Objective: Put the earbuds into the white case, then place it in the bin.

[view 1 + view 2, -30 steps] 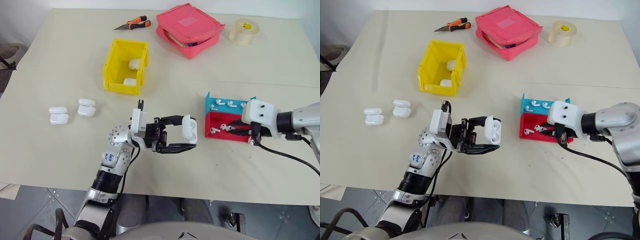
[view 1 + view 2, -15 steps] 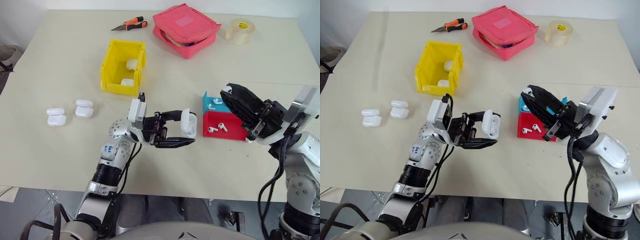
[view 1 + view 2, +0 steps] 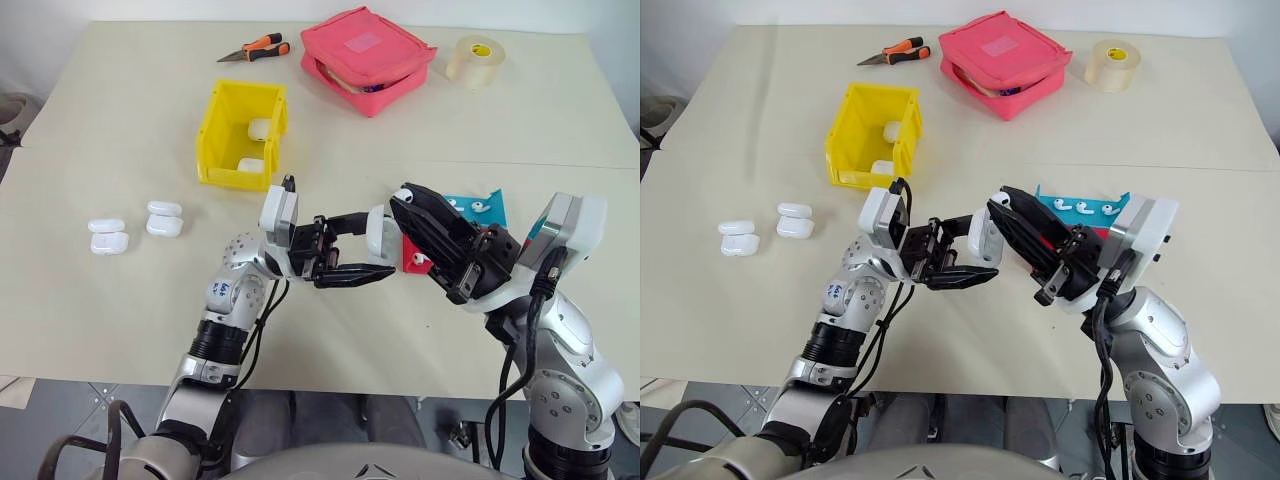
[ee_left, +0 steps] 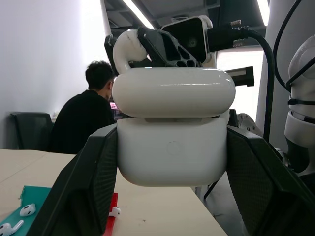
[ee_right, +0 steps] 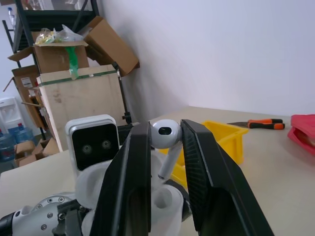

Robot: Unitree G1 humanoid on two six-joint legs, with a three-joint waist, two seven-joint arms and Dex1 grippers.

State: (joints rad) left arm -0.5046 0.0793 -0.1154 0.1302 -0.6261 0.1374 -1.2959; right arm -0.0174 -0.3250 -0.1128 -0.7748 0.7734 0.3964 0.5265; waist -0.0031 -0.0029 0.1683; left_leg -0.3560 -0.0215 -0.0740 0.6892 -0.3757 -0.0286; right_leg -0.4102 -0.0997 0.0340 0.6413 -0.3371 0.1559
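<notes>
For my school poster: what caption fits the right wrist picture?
Right gripper pinching an earbud above the open white case.

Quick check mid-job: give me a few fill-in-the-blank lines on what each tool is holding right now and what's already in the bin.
1. The left tool is shut on the white ____.
2. The right tool pinches a single ____ between its fingers.
3. The yellow bin already holds ____ white cases.
4. Two more cases lie on the table to the robot's ____ of the arms.

Missing words: case; earbud; two; left
</notes>
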